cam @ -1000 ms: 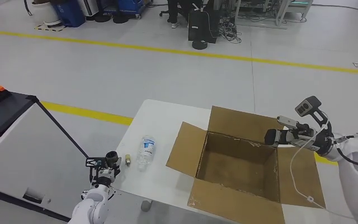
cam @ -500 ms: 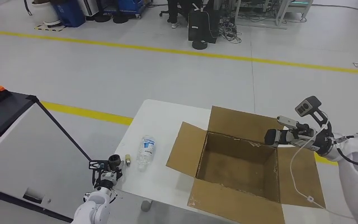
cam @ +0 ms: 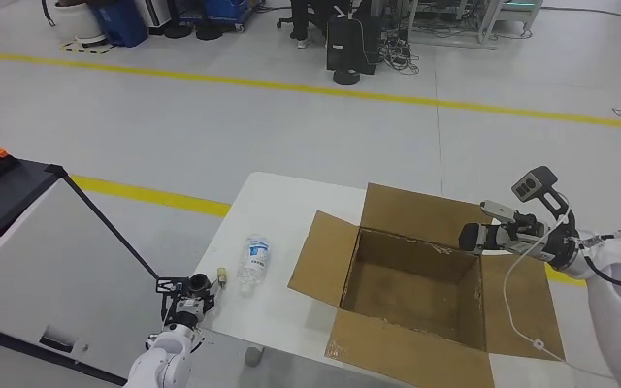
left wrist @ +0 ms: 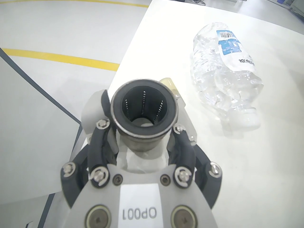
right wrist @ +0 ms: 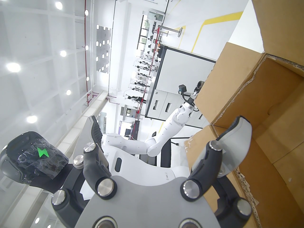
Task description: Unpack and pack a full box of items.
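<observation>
**Insp:** Top view, status?
**Tech:** Box [cam: 419, 210] stands open on desk [cam: 277, 199], four flaps out, brown floor showing. Bottle [cam: 254, 262] lies on its side near the box's flap, not touching. Vial [cam: 221, 278] sits just beside the bottle, by the desk edge. Left end effector [cam: 197, 288] is at the desk's near corner, closed round a black cylinder [cam: 198, 281]. Right end effector [cam: 473, 238] is over the box's opposite rim. White cabinet [cam: 39, 262] w/ black frame stands close by the L arm, off the desk.

**Insp:** Left wrist view?
**Tech:** Fingers [left wrist: 182, 143] clamp the cylinder [left wrist: 144, 110] on both sides, its hollow end toward the cam. Vial [left wrist: 169, 85] is partly hidden behind it. Bottle [left wrist: 223, 72] is clear and crumpled, apart from the cylinder. Cannot tell if the cylinder's base touches the desk.

**Insp:** Right wrist view?
**Tech:** Fingers [right wrist: 237, 131] are spread wide w/ nothing btwn them, one tip in front of the box [right wrist: 280, 88] wall.

**Insp:** Change vs earlier?
**Tech:** Left end effector w/ cylinder has shifted slightly toward the desk's near edge. R arm, box, bottle and vial are in the same pos.
</observation>
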Controlling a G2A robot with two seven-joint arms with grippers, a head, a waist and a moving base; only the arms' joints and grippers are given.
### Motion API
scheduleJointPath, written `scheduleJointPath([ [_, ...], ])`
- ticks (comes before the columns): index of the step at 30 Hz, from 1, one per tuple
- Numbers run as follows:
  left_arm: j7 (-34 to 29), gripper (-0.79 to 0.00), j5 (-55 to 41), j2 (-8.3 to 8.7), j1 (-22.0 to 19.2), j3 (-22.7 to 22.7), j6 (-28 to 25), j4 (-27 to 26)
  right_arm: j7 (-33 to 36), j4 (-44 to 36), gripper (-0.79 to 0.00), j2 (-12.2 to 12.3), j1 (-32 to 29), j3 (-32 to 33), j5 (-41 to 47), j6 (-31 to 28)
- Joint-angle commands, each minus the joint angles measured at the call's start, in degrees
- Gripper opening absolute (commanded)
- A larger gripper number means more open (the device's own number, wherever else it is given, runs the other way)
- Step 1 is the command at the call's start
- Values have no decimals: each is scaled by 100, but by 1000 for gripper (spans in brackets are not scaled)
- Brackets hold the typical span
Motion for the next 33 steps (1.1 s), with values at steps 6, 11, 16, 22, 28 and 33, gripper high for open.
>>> scheduleJointPath([
  [6, 135, 0, -20, 28, 278, -134, -57, -468, 0, 0, 0, 0, 0, 0, 0, 0],
  [11, 92, 0, -12, 61, 625, -340, -47, -1028, 0, 0, 0, 0, 0, 0, 0, 0],
  [16, -344, 0, 93, 126, 1175, -680, -275, -1903, 0, 0, 0, 0, 0, 0, 0, 0],
  [22, -778, 0, -125, 194, 1847, -1204, -807, -2885, 0, 0, 0, 0, 0, 0, 0, 0],
  [28, -522, 0, 13, 211, 2186, -1441, -900, -3314, 0, 0, 0, 0, 0, 0, 0, 0],
  [33, -465, 0, 57, 211, 2204, -1432, -908, -3300, 0, 0, 0, 0, 0, 0, 0, 0],
])
